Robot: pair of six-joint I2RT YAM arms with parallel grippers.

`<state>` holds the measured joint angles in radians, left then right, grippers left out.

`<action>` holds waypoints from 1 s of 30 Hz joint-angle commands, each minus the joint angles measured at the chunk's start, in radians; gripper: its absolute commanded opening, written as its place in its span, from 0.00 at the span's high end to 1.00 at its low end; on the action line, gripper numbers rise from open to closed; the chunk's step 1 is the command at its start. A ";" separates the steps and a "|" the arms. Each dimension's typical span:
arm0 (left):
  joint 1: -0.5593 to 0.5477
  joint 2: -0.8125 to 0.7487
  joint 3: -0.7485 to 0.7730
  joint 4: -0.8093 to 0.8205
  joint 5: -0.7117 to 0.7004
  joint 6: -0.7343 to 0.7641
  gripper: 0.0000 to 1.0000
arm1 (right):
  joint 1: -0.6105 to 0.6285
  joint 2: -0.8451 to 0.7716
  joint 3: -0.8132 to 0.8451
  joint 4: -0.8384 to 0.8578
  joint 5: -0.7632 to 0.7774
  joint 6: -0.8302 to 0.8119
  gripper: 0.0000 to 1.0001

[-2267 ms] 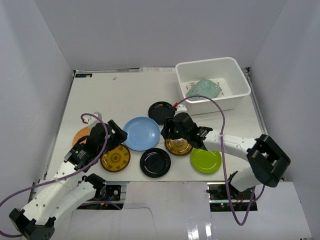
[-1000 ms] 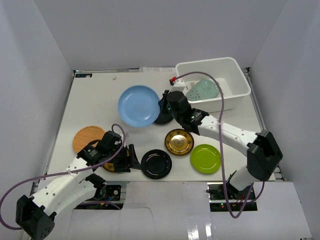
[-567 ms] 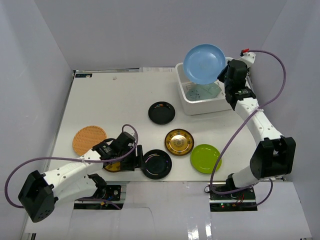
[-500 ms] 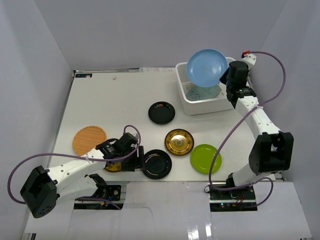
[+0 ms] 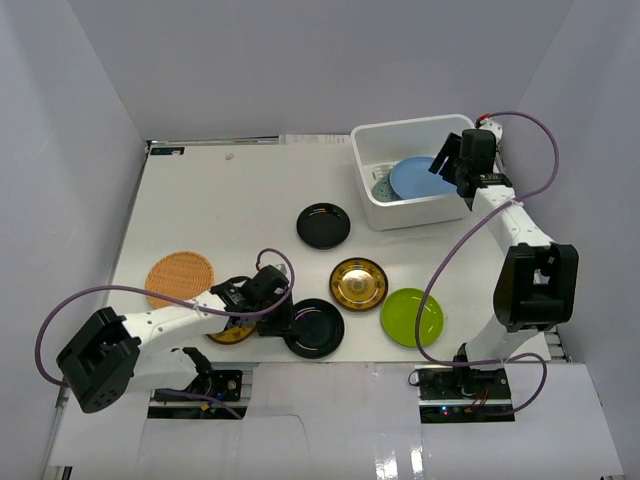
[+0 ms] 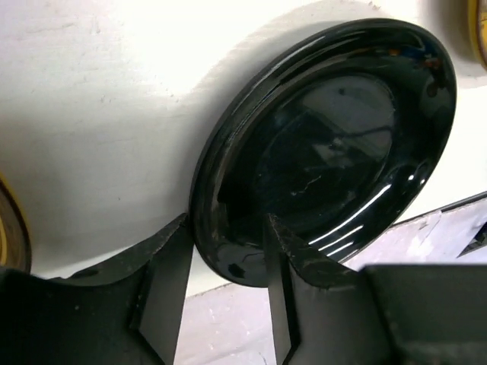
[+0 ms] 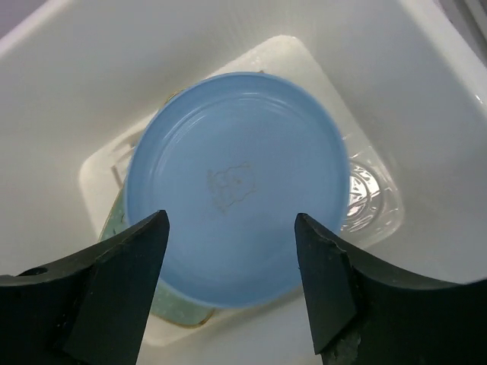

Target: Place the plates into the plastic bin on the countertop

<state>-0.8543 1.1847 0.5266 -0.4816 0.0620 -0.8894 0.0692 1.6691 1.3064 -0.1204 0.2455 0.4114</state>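
Inside plastic bin [image 5: 405, 213], light blue plate [image 5: 415, 178]

The floor of the plastic bin [image 5: 400, 131] is partly covered by the light blue plate [image 5: 415, 178], which lies over a pale green plate [image 7: 179, 314]. Room is found beside them and above them, where the right tool [image 7: 230, 224] is held with its jaws spread. The near black plate [image 5: 318, 328] is hemmed in by the left tool [image 6: 226, 228] astride its rim and by the gold plate [image 5: 359, 283] and lime green plate [image 5: 411, 317] close by. A broad bare stretch of worktop [image 5: 230, 195] is offered at the far left, bounded by the grey walls [image 5: 80, 150].
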 commanded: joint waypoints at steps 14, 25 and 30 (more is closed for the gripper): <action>-0.005 -0.178 -0.015 -0.061 -0.126 -0.029 1.00 | 0.138 -0.683 -0.763 0.157 -0.435 0.095 0.59; -0.002 -0.248 0.378 -0.177 -0.197 0.043 1.00 | 0.213 -0.496 -0.806 0.182 -0.572 -0.028 0.31; 0.043 -0.041 0.608 -0.035 -0.189 0.133 1.00 | 0.224 -0.422 -0.809 0.205 -0.588 -0.039 0.42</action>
<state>-0.8394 1.0477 1.0393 -0.6125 -0.1120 -0.8242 0.2848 1.2301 0.4637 0.0322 -0.3065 0.4030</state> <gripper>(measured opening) 0.025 0.599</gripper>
